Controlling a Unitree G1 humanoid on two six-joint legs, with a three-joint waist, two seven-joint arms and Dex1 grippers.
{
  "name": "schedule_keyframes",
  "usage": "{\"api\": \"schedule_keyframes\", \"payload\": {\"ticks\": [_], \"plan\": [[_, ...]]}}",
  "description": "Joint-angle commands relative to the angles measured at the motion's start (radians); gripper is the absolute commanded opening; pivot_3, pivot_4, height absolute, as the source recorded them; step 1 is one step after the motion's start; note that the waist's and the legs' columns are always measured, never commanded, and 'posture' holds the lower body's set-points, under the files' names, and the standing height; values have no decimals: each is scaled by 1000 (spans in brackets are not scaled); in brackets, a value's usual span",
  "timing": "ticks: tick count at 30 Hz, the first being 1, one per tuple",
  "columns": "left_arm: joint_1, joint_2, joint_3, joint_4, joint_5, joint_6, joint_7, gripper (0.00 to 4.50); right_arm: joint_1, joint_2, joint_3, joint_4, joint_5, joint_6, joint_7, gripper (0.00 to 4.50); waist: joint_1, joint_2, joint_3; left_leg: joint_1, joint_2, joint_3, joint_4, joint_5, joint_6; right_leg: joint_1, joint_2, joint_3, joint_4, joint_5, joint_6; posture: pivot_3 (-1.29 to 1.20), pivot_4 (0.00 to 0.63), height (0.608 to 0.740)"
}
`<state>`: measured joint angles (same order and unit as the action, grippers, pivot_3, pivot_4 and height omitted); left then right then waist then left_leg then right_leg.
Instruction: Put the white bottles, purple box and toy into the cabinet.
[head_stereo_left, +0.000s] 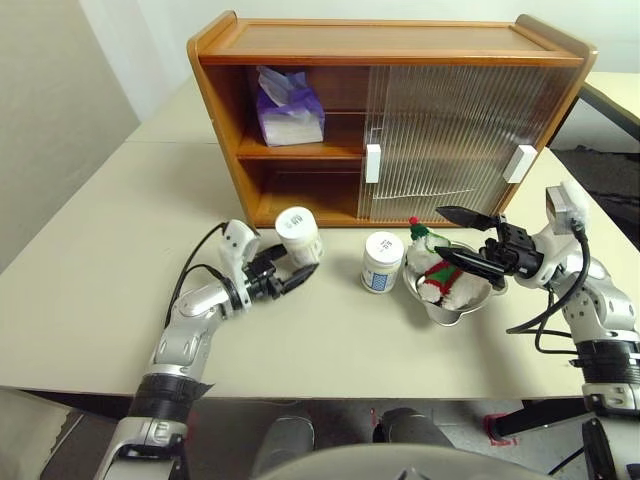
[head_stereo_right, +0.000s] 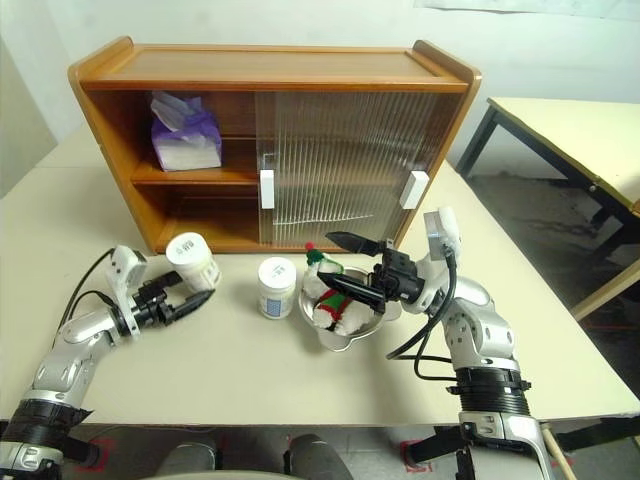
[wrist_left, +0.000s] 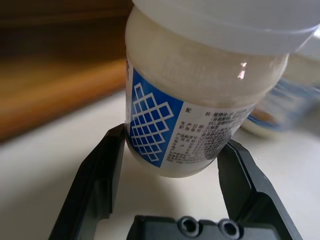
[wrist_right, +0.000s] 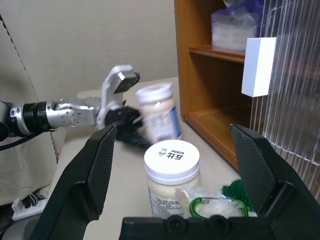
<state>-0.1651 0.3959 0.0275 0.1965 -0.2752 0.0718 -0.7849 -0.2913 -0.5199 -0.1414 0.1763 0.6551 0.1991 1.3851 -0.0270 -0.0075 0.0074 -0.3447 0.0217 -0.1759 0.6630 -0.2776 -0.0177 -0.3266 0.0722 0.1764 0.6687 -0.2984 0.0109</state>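
On the cabinet's upper shelf, at its open left end, sits the purple box with white tissue poking from its top. Both ribbed sliding doors cover the cabinet's right part, each with a small white handle, and the lower shelf's open left bay holds nothing.

Just in front of the cabinet's open left bay, a little above the pale table, the left gripper pinches one white bottle; its two black fingers press the jar's sides at the blue-patterned label, and the jar leans slightly in the grip.

Before the cabinet's middle, a little out from its front edge, the second white bottle stands upright on the table, free of either gripper. Just beside it, in front of the cabinet's closed doors, a shallow steel bowl holds the toy, which lies on its side with its green, red-tipped hat pointing toward the cabinet.

Over that bowl, also before the cabinet's doors, the right gripper hovers with its fingers spread wide and pointing toward the left arm, holding nothing; whether the lower finger touches the toy I cannot tell.
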Motion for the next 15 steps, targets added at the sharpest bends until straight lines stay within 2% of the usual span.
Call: {"api": "schedule_keyframes", "payload": {"ticks": [1,8,15], "plan": [[-79,-8,45,23,19,25,110,3106,-3,6,13,-6,-7,6,1,4500,2,0,0,0,0,0,0,0,0,0,0,0,0,0,0,-63,4,740],[-233,-76,32,155,75,87,270,3106,-13,8,16,4,-9,4,5,4500,6,-1,1,1,-1,0,1,2,0,3,0,1,-1,1,2,-59,8,740],[-351,-136,5,319,128,90,336,3106,-9,7,13,-4,-8,4,-1,4500,8,-4,2,0,-1,0,1,4,-2,3,0,1,-2,1,4,-76,5,740]]}}
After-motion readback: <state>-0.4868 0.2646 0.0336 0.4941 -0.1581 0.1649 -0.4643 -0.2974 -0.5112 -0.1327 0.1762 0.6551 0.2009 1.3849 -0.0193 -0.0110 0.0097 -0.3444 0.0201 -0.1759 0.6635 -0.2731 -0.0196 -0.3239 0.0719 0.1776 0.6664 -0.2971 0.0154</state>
